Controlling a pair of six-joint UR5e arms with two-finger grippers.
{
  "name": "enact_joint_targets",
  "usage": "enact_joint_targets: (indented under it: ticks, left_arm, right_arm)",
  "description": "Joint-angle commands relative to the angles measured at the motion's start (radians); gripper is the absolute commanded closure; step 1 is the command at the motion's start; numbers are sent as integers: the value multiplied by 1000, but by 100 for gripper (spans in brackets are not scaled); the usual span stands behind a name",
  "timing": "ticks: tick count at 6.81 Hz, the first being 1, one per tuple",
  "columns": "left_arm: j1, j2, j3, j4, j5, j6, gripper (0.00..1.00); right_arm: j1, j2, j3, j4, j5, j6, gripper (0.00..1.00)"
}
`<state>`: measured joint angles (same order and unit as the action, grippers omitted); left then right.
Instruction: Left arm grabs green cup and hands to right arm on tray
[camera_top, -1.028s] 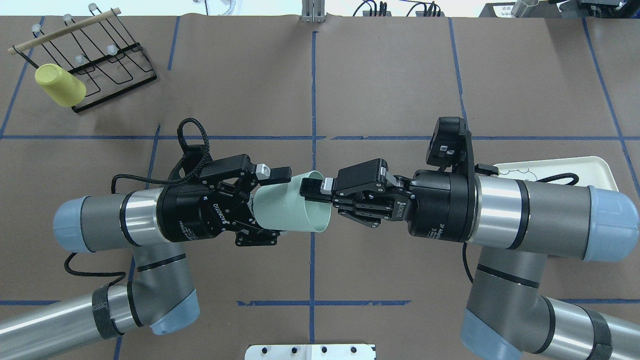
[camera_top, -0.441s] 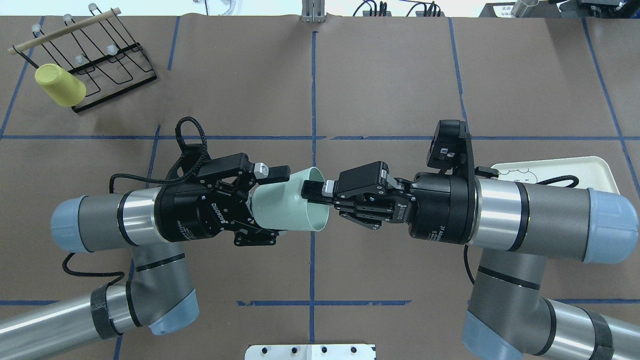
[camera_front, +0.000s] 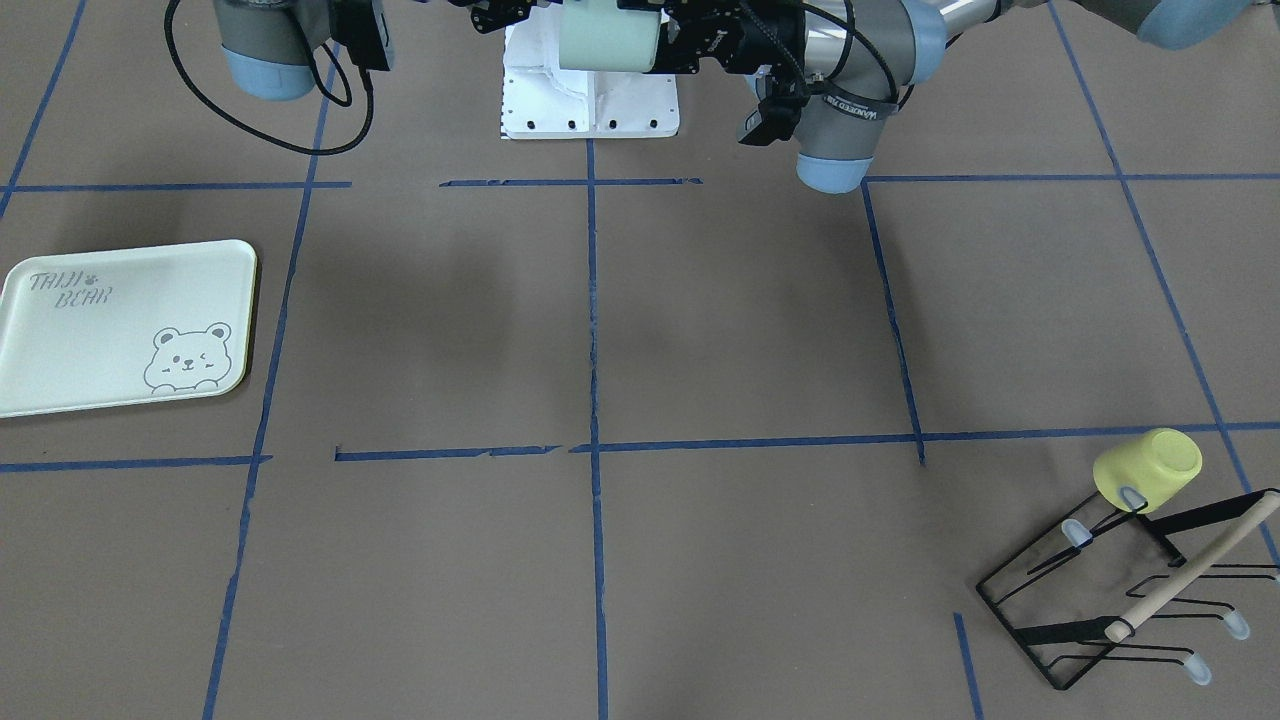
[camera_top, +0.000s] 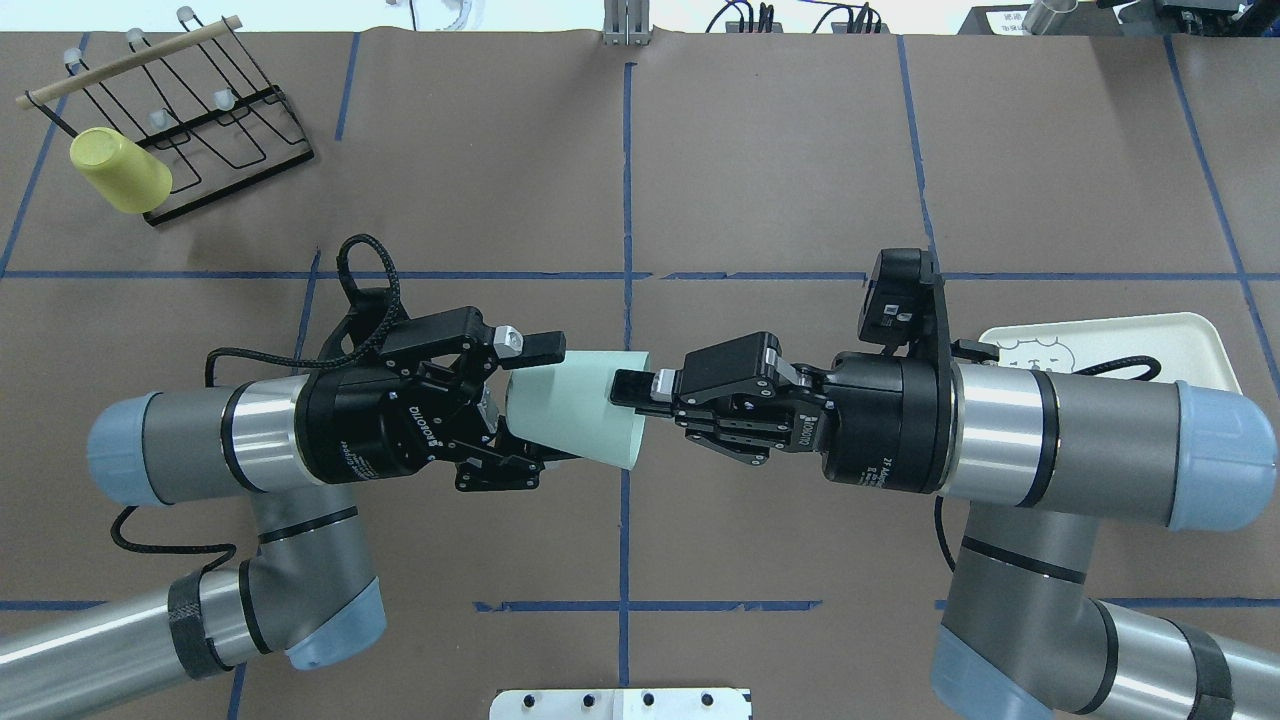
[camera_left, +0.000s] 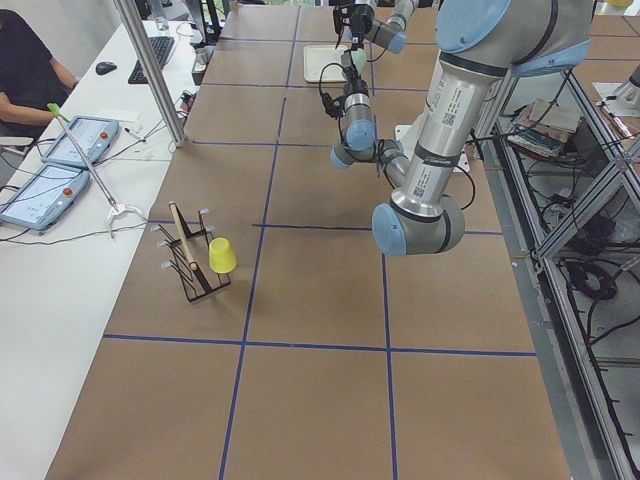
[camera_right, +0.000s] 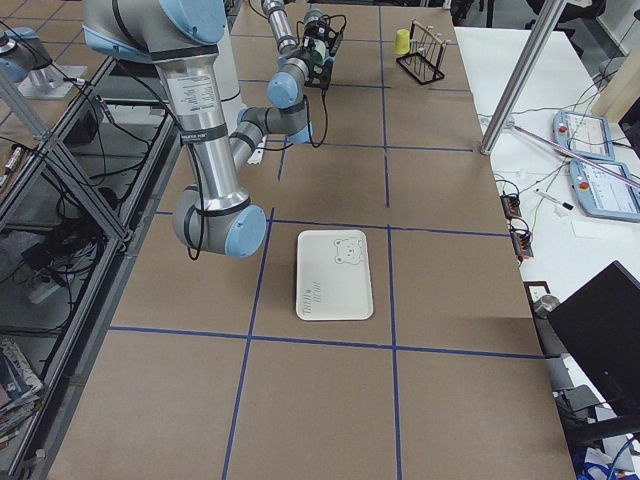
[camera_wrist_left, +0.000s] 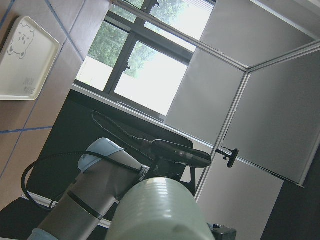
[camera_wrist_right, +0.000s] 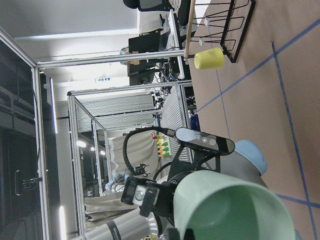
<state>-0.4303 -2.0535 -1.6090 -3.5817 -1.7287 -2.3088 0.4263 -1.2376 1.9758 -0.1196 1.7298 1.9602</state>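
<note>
The green cup (camera_top: 580, 415) lies on its side in mid-air over the table's middle, between my two grippers. My left gripper (camera_top: 545, 412) is open, with its fingers standing a little off either side of the cup's base. My right gripper (camera_top: 630, 388) is shut on the cup's rim wall. The left wrist view shows the cup's base (camera_wrist_left: 160, 210) close up, and the right wrist view shows its open mouth (camera_wrist_right: 235, 210). The tray (camera_top: 1200, 348) lies on the table under my right forearm; it is bare in the front-facing view (camera_front: 100, 330).
A yellow-green cup (camera_top: 120, 170) hangs upside down on a black wire rack (camera_top: 200, 110) at the far left corner. A white base plate (camera_top: 620, 703) sits at the near edge. Blue tape lines cross the brown table.
My left arm has drawn back very slightly to the left while the cup's base stayed in place. The cup has tilted, so its mouth no longer tips slightly up toward the overhead camera.
</note>
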Motion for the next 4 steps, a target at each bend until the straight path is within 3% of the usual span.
enact_joint_targets:
  ticks: [1,4]
  left_arm:
    - [-14,16,0,0,0,6,0]
    - [-19,35,10,1,0,17,0]
  right_arm:
    - [3,-26,6,3,1,-1,100]
    - [6,-31,21,5,-7,-1,100]
